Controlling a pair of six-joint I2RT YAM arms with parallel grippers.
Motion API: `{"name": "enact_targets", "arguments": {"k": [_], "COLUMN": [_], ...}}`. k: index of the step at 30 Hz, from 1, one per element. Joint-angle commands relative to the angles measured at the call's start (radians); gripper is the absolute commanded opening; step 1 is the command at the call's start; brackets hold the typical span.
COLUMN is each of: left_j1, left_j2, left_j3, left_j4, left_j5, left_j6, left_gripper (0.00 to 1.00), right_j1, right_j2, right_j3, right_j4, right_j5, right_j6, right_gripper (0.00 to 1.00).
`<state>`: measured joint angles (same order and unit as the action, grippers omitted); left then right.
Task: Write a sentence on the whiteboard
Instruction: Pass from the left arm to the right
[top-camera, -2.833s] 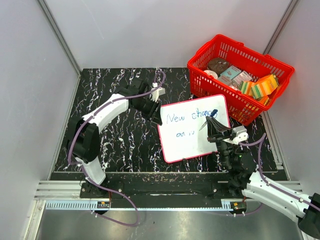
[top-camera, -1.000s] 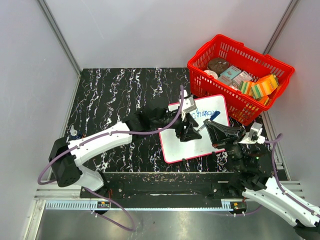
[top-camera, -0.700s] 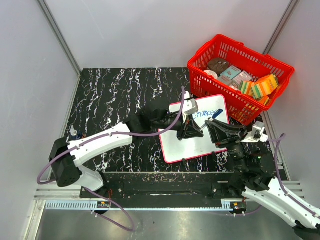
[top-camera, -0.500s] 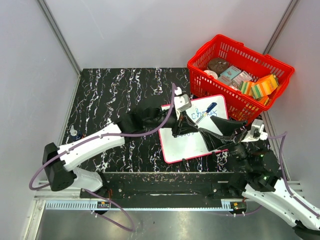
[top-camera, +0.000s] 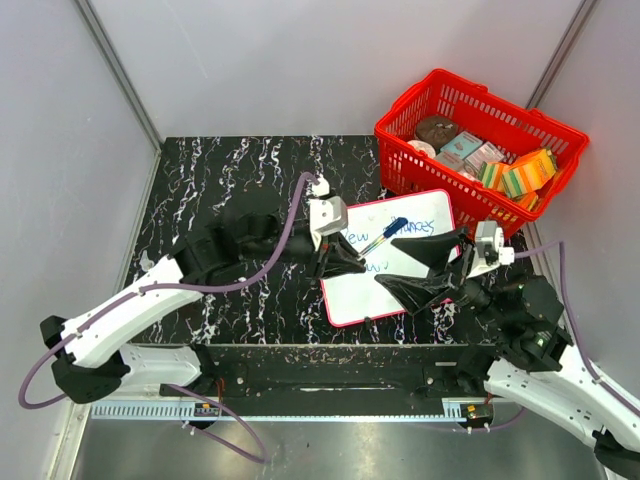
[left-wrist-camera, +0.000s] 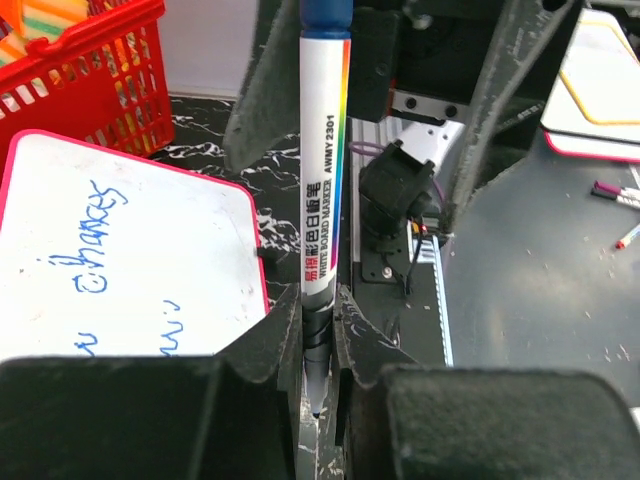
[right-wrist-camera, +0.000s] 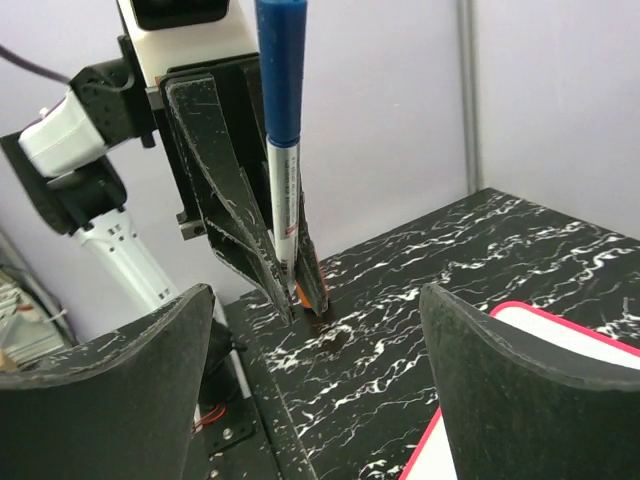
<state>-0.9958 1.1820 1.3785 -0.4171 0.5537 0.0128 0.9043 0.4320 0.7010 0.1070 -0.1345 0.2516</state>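
Black marbled tabletop (top-camera: 220, 180), likely stiff, light whiteboard (top-camera: 355, 300) lying flat beside red basket (top-camera: 400, 165), probably best pinned at its rim; left gripper (top-camera: 355, 262) clamped low on slim marker (left-wrist-camera: 320, 200), right gripper (top-camera: 398, 267) gaping, empty.

I count one whiteboard (top-camera: 352, 300) and one marker (top-camera: 383, 236) in my work area. I see one red basket (top-camera: 398, 165) too.
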Motion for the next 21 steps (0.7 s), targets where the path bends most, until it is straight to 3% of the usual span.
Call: {"name": "enact_targets", "arguments": {"k": [1, 6, 8, 16, 20, 21], "left_j1": [-0.001, -0.003, -0.007, -0.023, -0.026, -0.026], "left_j2": [-0.036, -0.019, -0.013, 0.008, 0.011, 0.010], "left_j3": [0.047, 0.044, 0.039, 0.045, 0.040, 0.040], "left_j4": [-0.084, -0.089, -0.081, -0.071, -0.072, -0.072], "left_j5": [0.100, 0.190, 0.215, 0.250, 0.238, 0.229], "left_j6": [0.067, 0.082, 0.087, 0.090, 0.104, 0.104], "left_gripper": [0.00, 0.00, 0.00, 0.00, 0.00, 0.00], "right_j1": [0.007, 0.004, 0.005, 0.005, 0.004, 0.004], "right_j2": [0.040, 0.096, 0.114, 0.151, 0.169, 0.172], "right_j3": [0.061, 0.081, 0.080, 0.078, 0.087, 0.089], "right_j4": [0.031, 0.075, 0.111, 0.183, 0.186, 0.188], "right_j5": [-0.148, -0.157, -0.166, -0.201, -0.234, -0.240], "right_j6": [0.015, 0.057, 0.081, 0.132, 0.138, 0.141], "right_gripper": [0.86, 0.82, 0.75, 0.65, 0.40, 0.15]}}
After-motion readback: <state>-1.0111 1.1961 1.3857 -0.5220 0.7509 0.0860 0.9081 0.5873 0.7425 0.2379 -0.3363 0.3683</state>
